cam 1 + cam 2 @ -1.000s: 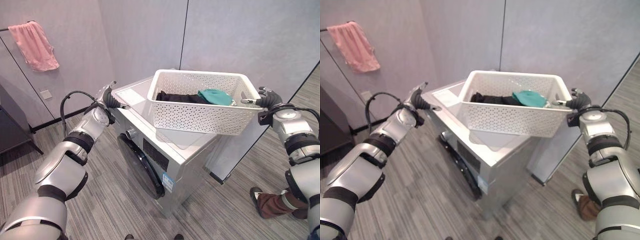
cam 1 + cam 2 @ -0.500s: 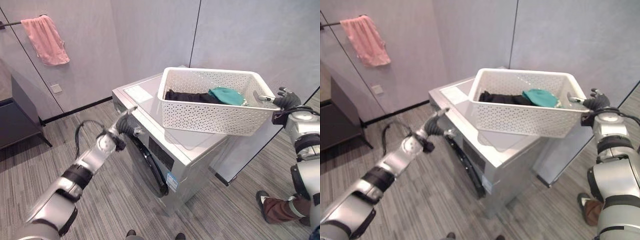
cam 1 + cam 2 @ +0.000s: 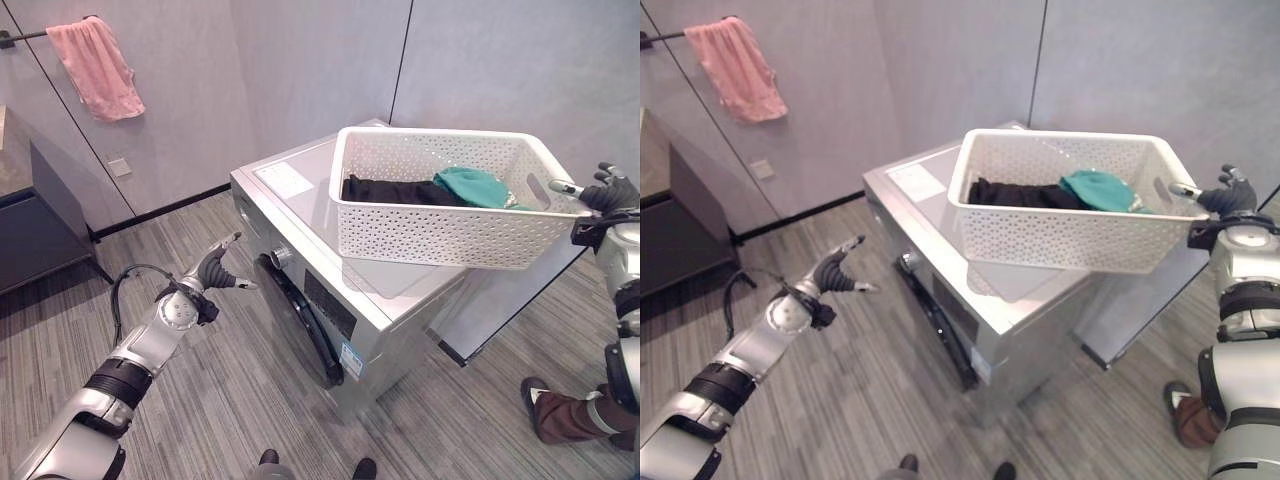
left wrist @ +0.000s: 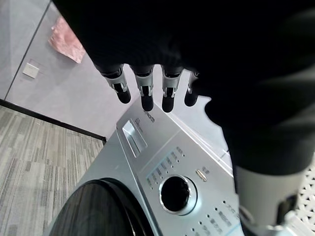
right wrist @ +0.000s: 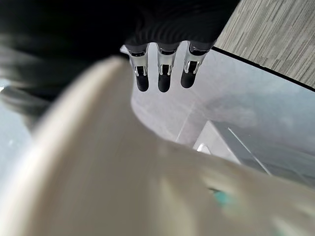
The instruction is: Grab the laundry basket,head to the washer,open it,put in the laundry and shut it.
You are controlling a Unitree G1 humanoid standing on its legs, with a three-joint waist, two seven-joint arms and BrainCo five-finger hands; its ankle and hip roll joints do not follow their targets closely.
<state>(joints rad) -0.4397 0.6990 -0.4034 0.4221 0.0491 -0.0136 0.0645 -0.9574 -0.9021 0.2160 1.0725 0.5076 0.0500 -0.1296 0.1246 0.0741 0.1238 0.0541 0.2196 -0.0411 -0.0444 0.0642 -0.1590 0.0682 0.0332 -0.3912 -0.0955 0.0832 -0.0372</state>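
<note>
One white basket rests on the washer top, its right end overhanging the edge. Inside: one black garment, one teal garment. Right hand at the basket's right rim, fingers straight; contact probable, view blurred. Left hand spread and empty, just left of the shut door, bare floor around it. One pink towel on the wall.

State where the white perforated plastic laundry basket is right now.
The white perforated plastic laundry basket sits on top of the silver washing machine, toward its right side, with the right hand at its right end.
</note>
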